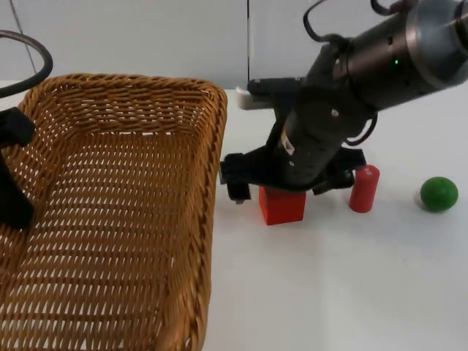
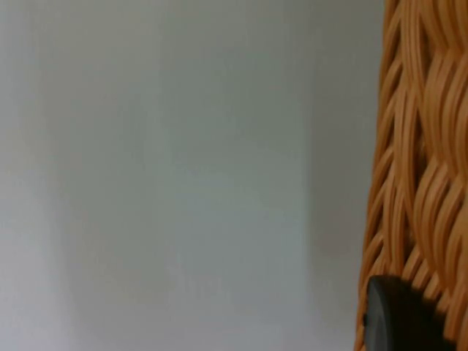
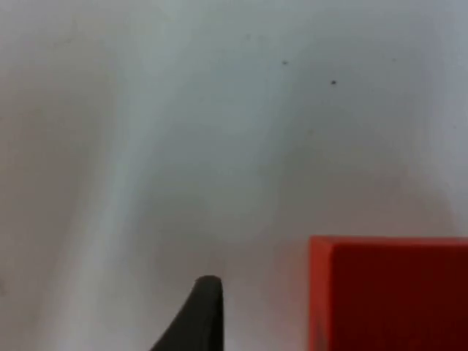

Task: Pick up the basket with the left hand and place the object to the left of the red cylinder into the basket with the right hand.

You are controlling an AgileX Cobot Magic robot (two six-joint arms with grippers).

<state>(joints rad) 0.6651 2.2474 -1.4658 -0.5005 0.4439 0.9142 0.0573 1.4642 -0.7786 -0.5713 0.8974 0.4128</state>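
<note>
The wicker basket [image 1: 110, 212] takes up the left half of the top view, and its woven wall [image 2: 424, 168] shows in the left wrist view. My left gripper [image 1: 11, 172] is shut on the basket's left rim, with one black fingertip [image 2: 398, 314] against the weave. A red cube [image 1: 281, 205] stands just left of the upright red cylinder [image 1: 364, 189]. My right gripper [image 1: 284, 191] hangs open over the cube. One of its fingertips [image 3: 205, 311] is beside the cube [image 3: 391, 292], with a gap between them.
A green ball [image 1: 439, 194] lies right of the cylinder. The basket's right rim [image 1: 212, 219] is close to the cube and the right arm. Bare white table top [image 1: 336, 292] stretches in front of the objects.
</note>
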